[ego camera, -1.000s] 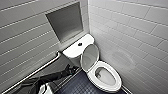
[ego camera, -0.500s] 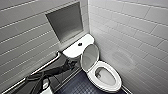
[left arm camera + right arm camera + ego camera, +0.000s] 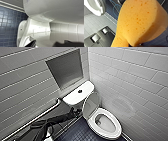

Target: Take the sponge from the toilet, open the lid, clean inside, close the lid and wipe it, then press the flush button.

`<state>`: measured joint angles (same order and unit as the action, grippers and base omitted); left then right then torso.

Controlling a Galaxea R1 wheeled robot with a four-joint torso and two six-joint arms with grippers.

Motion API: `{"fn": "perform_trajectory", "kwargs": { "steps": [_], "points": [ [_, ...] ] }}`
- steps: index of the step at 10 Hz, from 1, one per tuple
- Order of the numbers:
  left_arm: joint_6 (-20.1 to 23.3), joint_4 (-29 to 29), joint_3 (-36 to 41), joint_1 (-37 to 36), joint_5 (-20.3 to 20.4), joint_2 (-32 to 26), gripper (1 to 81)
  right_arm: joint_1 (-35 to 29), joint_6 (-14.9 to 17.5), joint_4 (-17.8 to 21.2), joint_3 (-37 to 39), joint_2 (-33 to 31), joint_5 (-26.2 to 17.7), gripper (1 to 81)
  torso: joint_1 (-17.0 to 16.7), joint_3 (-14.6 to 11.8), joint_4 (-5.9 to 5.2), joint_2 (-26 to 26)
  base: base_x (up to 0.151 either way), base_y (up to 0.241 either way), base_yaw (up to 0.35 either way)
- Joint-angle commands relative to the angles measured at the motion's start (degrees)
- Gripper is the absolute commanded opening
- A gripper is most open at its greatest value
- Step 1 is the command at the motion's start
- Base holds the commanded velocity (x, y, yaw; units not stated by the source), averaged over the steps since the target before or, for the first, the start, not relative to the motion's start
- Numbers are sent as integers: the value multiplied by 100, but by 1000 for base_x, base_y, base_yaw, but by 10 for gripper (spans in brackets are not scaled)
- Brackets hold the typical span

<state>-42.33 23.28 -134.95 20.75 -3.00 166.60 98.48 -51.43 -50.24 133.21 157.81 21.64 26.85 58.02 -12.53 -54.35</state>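
The toilet sits tight in a tiled corner, walls close behind and beside it; dark floor lies open before it; the lid stands raised, as half a second ago; left gripper hovers beside the lid, fully open; right gripper clenches the sponge, well apart from the toilet.

The orange, pitted sponge is gripped in the right hand, well away from the white toilet. The lid stands raised against the tank, just beside the left hand, baring the oval bowl. The dark round flush button sits mid-tank, near that hand.
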Motion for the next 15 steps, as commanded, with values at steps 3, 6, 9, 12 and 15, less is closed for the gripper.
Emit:
{"fn": "perform_trajectory", "kwargs": {
  "steps": [3,6,9,12,15],
  "points": [
    [32,-1251,2312,-331,-586,-1056,811,204,-7,-75,-25,-71,-204,10,0,0,0,2,0,0,0],
    [31,-3727,3934,921,-1272,-2309,811,-42,-51,269,860,-1,-144,10,0,0,0,2,0,0,0],
    [31,-4683,4293,2294,-1256,-2973,811,-130,-86,190,1450,445,-464,10,0,0,0,2,0,0,0],
    [31,-5386,4065,3334,-1247,-2842,811,-104,-69,93,1822,790,-1100,10,0,0,0,0,0,0,0],
    [40,-6141,3809,4186,-1194,-2702,811,-289,1417,1387,1910,1071,-1935,10,-2,-2,0,0,0,0,0]
  ]
}}
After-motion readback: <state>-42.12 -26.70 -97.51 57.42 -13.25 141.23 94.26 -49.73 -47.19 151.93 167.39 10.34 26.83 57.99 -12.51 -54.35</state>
